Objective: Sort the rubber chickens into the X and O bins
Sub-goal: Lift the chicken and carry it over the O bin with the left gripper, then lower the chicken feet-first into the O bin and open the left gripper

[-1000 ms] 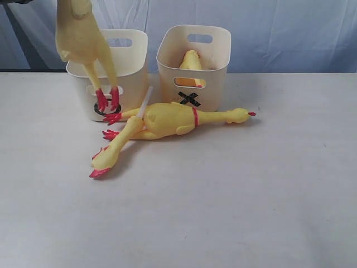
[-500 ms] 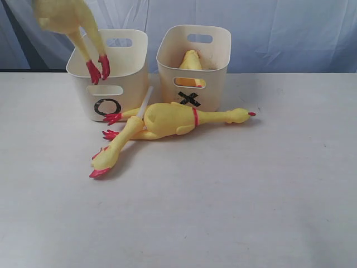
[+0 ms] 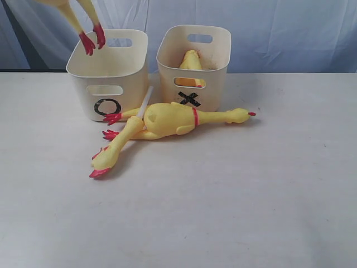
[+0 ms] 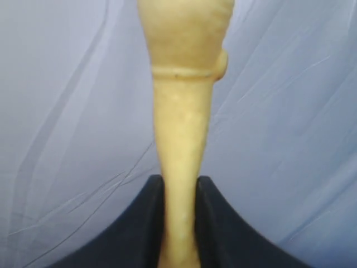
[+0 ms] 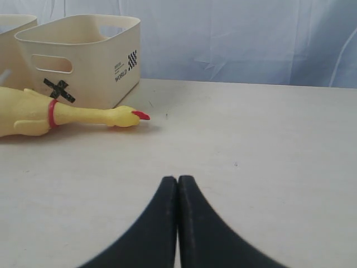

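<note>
— Yellow rubber runs down the middle of our left wrist view. What do we have there?

— We have the left tool (image 4: 180, 184) clamped on the neck of a rubber chicken (image 4: 181, 128), with a black finger (image 4: 146, 223) pressed against each side. In the exterior view only its legs show, and its red feet (image 3: 86, 43) hang at the rear left rim of the O bin (image 3: 129, 92). We cannot tell whether they are over the bin or behind it.

— And the other arm?

— We see the right tool (image 5: 177, 181) with its tips pressed together and nothing between them, the table (image 5: 268, 145) stretching beyond it.

— Where do the rest lie?

— Both bins stand near the table's rear edge, left of its middle, the X bin (image 3: 216, 78) just right of the O bin. A second chicken (image 3: 191, 60) sits inside the X bin. A third chicken (image 3: 167, 120) lies on the table just in front of both bins, head toward the right edge, feet before the O mark. A yellow length (image 3: 106, 159) with a red tip runs from it toward the front left corner. We take it for another chicken.
</note>
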Controlling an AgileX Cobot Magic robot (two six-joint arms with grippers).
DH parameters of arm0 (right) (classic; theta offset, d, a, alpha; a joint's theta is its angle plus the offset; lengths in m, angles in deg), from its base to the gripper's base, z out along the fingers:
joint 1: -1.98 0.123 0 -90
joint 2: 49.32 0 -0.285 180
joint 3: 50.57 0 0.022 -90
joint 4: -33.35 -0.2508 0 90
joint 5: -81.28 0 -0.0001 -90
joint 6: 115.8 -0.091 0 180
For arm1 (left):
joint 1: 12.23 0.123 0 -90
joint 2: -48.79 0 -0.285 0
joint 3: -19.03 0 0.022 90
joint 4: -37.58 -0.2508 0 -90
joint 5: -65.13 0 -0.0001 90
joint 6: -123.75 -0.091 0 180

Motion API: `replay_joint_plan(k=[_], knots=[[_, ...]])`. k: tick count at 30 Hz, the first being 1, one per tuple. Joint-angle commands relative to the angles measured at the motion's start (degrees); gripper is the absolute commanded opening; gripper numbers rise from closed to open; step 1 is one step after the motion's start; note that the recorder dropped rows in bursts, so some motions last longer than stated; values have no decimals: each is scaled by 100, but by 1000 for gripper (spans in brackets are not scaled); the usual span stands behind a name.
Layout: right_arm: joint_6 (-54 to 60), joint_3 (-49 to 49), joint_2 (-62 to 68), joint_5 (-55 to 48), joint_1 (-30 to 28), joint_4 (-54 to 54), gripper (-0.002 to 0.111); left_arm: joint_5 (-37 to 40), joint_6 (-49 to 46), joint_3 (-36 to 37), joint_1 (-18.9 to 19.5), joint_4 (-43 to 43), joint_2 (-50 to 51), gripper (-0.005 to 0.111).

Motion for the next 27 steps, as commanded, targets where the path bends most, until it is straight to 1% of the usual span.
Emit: replay_joint_plan(k=[1,6,10,12,14,20,27], knots=[[17,12,-34,43,27,-14,-1,-30,184,-344,28,158,452,0],[17,12,-34,43,27,-14,-1,11,275,-794,-64,158,1054,0],[17,12,-34,43,27,-14,-1,71,251,-1145,-280,158,1549,0],[17,12,-34,43,27,-14,-1,-117,168,-1271,-440,158,1784,0],[17,12,-34,43,27,-14,-1,-374,70,-1367,-515,158,1930,0],[17,12,-34,43,27,-14,-1,-519,47,-1790,-545,158,2397,0],[17,12,-34,43,27,-14,-1,-636,20,-1821,-718,158,2621,0]])
